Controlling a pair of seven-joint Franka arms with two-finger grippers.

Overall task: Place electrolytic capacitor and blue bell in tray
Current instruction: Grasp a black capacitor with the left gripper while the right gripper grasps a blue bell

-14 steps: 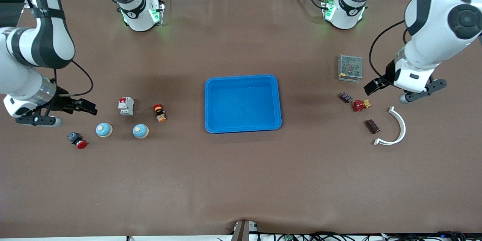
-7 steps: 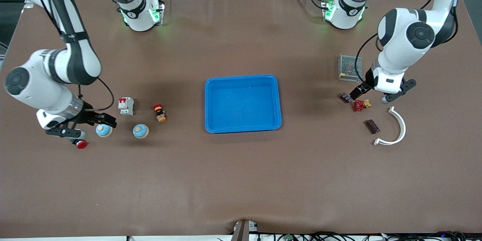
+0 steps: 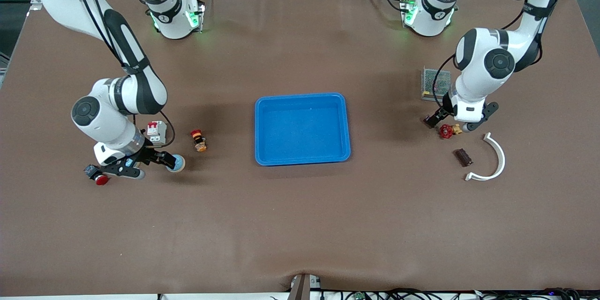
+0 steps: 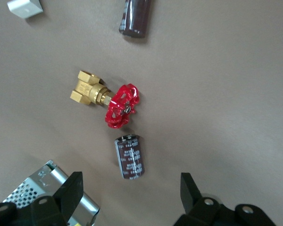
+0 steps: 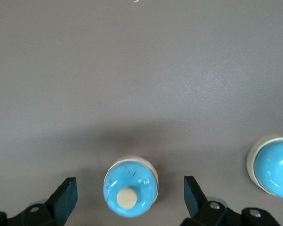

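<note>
A dark maroon electrolytic capacitor (image 4: pixel 129 157) lies on the brown table beside a red-handled brass valve (image 4: pixel 108 101). My left gripper (image 4: pixel 130 195) (image 3: pixel 433 119) hangs open just above it, with nothing between its fingers. A blue bell (image 5: pixel 130 187) with a cream knob sits between the open fingers of my right gripper (image 5: pixel 130 197) (image 3: pixel 157 159), untouched. A second blue bell (image 5: pixel 273 167) (image 3: pixel 178 164) stands close beside it. The front view shows only this one bell clearly, as the arm covers most of the other. The empty blue tray (image 3: pixel 302 131) lies mid-table between the two arms.
Near the right gripper are a red-and-white breaker (image 3: pixel 157 132), an orange push button (image 3: pixel 198 140) and a red-capped button (image 3: pixel 97 176). Near the left gripper are a metal mesh box (image 3: pixel 433 83), another dark capacitor (image 3: pixel 463 157) and a white curved piece (image 3: pixel 494 159).
Both arms swung in and came down. The right gripper moved from beside the red-capped button to over the bells. The left gripper moved toward the tray to over the capacitor.
</note>
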